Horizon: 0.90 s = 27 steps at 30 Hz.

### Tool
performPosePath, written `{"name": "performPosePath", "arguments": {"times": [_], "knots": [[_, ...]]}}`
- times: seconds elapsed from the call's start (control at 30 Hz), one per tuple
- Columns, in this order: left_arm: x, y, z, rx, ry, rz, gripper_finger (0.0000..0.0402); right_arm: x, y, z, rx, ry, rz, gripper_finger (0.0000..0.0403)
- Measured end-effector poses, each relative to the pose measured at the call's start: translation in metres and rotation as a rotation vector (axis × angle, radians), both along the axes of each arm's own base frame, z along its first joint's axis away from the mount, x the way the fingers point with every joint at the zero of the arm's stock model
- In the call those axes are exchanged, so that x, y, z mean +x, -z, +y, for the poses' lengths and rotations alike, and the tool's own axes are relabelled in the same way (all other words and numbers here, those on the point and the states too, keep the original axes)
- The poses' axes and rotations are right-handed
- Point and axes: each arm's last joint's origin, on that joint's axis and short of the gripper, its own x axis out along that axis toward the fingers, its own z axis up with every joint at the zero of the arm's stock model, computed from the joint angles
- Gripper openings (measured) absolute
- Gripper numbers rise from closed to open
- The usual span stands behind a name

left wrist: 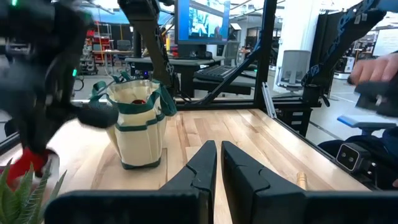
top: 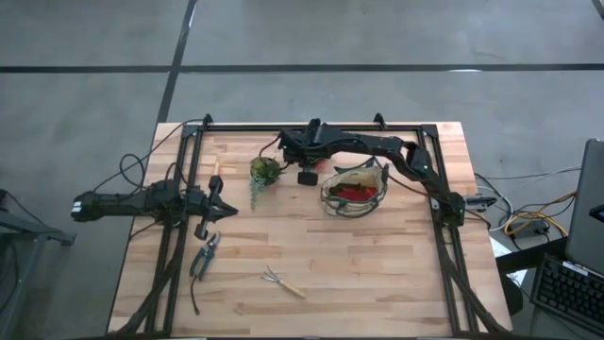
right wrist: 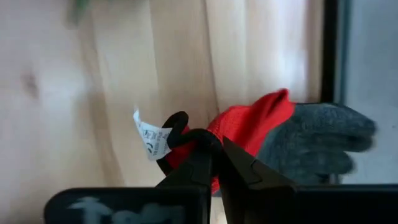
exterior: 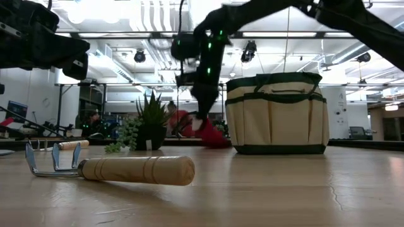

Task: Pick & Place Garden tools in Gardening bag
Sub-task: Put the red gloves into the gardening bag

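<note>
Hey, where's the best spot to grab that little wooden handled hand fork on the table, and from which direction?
Probably the wooden handle, from straight above. The hand fork lies flat on the table, with nothing close by. Its handle is a thick, round cylinder, so fingers closing across it mid-length should seat well. The metal tines are thin and curved, a poorer hold. The left gripper is the nearer one.

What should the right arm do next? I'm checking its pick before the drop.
Probably lift and carry toward the gardening bag: the right gripper looks pinched on the red and grey glove at its cuff, low over the table beside the bag.
</note>
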Motion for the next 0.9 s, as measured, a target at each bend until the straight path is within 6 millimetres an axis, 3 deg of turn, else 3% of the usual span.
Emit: {"name": "performPosePath", "arguments": {"times": [0.2, 0.37, 0.7, 0.9], "knots": [[0.000, 0.000, 0.000, 0.000, 0.000, 0.000, 0.0028, -0.016, -0.062, 0.021, -0.022, -0.033, -0.088, 0.0008], [0.000, 0.000, 0.000, 0.000, 0.000, 0.000, 0.0028, -0.042, -0.117, 0.043, -0.031, -0.032, -0.193, 0.0008], [0.000, 0.000, 0.000, 0.000, 0.000, 0.000, 0.0028, -0.127, -0.217, 0.072, -0.015, 0.061, -0.448, 0.0008], [0.000, 0.000, 0.000, 0.000, 0.000, 0.000, 0.0028, -0.182, -0.257, 0.082, -0.012, 0.105, -0.580, 0.0008]]}}
